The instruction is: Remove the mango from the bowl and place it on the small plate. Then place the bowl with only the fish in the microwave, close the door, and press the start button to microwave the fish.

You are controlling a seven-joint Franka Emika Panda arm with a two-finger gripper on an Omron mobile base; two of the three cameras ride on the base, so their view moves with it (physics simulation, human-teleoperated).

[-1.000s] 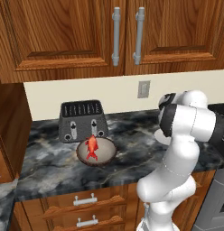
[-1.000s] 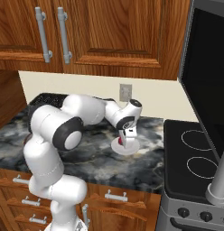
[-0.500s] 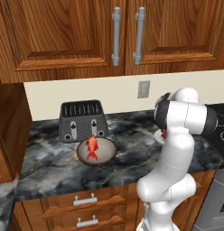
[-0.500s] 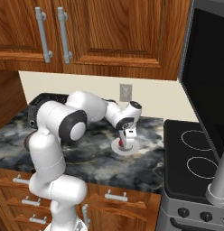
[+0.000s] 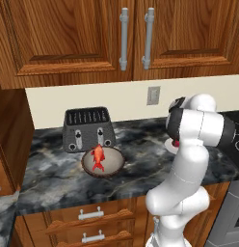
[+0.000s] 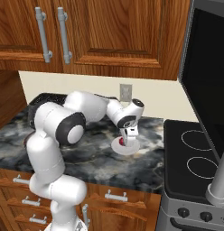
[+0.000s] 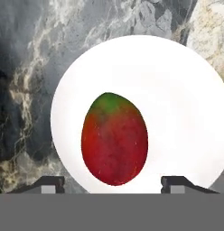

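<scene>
Looking down through the hand view, I see the mango [image 7: 114, 140], red with a green end, lying on the small plate [image 7: 177, 90], a little off its middle and toward the lower left of that view. My gripper [image 7: 113, 182] hangs right above it, and its two dark fingertips [image 7: 53, 182] stand wide apart, one to each side of the fruit with white plate showing between each tip and the mango; I have hold of nothing.

From the right base view, the plate [image 6: 131, 148] sits on the dark marbled counter [image 6: 86, 153] toward its right end, near the stove [image 6: 199, 158], with the gripper [image 6: 128, 140] pointing down at it and a bit of red mango [image 6: 120, 141] just beside the fingers.

In the left base view, the bowl [image 5: 103, 165] rests well apart from the plate, toward the left part of the counter [image 5: 59, 173], just in front of the toaster [image 5: 87, 126]. The orange-red fish [image 5: 98, 157] lies inside the bowl. The plate [image 5: 170, 144] shows there as a sliver behind my arm, at the counter's right side.
</scene>
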